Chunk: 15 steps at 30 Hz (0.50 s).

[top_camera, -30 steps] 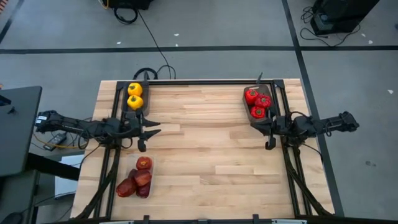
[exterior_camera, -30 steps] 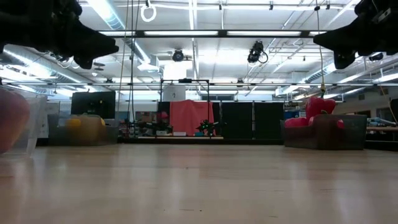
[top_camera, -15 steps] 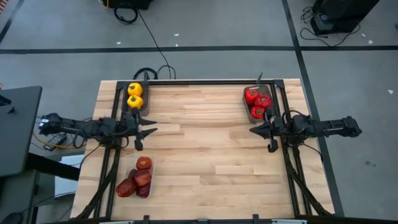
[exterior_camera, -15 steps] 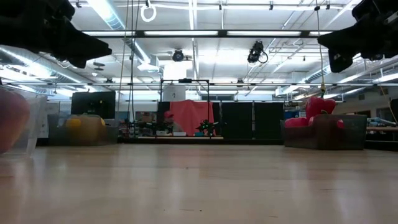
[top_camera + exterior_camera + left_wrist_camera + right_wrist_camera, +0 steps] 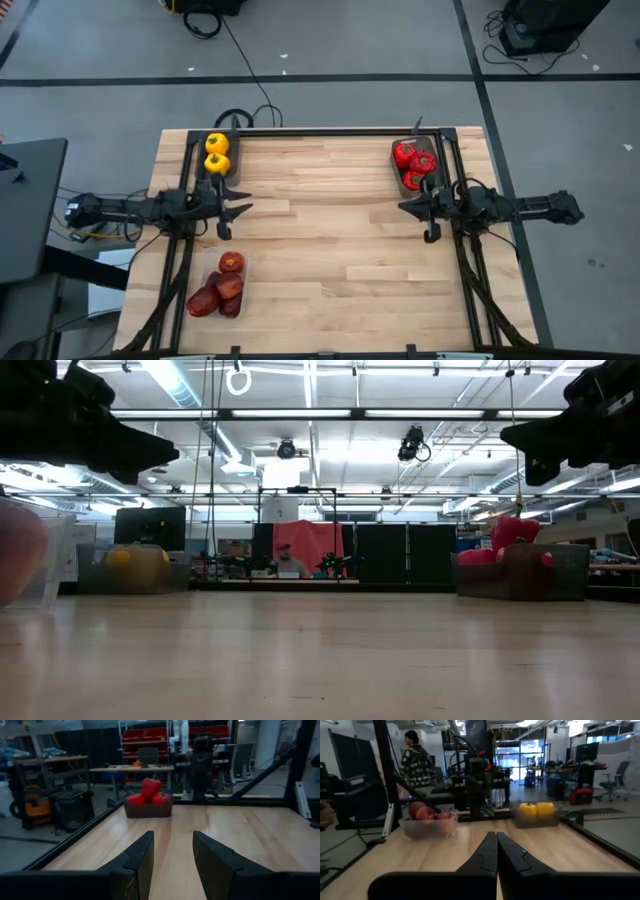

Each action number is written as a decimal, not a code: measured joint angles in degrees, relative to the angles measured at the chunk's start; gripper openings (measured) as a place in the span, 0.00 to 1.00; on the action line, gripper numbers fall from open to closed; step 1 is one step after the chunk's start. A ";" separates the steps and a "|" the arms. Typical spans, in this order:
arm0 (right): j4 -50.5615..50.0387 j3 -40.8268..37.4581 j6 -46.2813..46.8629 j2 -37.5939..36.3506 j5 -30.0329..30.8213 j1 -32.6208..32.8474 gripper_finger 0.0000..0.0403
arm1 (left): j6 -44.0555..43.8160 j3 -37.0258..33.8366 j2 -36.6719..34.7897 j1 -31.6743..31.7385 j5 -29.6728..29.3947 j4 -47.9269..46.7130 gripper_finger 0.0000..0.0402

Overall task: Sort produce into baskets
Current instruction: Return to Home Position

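Two yellow peppers (image 5: 216,153) lie in a dark tray (image 5: 228,168) at the far left. Red peppers (image 5: 414,165) fill a dark tray (image 5: 398,178) at the far right. Dark maroon fruits (image 5: 222,285) sit in a clear tray (image 5: 243,262) at the near left. My left gripper (image 5: 244,209) hovers level above the table's left side, between the yellow and maroon trays, open with nothing between its fingers (image 5: 142,852). My right gripper (image 5: 404,207) hovers level just near of the red peppers' tray, shut and empty (image 5: 496,847).
Bare wood (image 5: 330,230) lies between the two grippers. Black frame rails (image 5: 330,130) run along the table's far edge and sides. A person (image 5: 417,757) stands in the room beyond the table's left side, and another sits far behind (image 5: 286,560).
My left gripper has drawn back a little toward the table's left edge and sunk slightly, staying open. My right gripper has barely moved level, still pointing straight across the table, and has sunk slightly, staying shut.
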 joint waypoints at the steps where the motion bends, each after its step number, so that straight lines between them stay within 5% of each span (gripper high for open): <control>1: 0.01 0.00 -0.68 0.02 0.00 -0.19 0.02 | -0.50 -0.02 -0.04 0.71 0.11 -0.17 0.35; 15: -3.95 0.00 0.50 0.00 0.02 -3.09 0.02 | -2.82 -1.84 -0.47 5.64 4.08 -3.16 0.35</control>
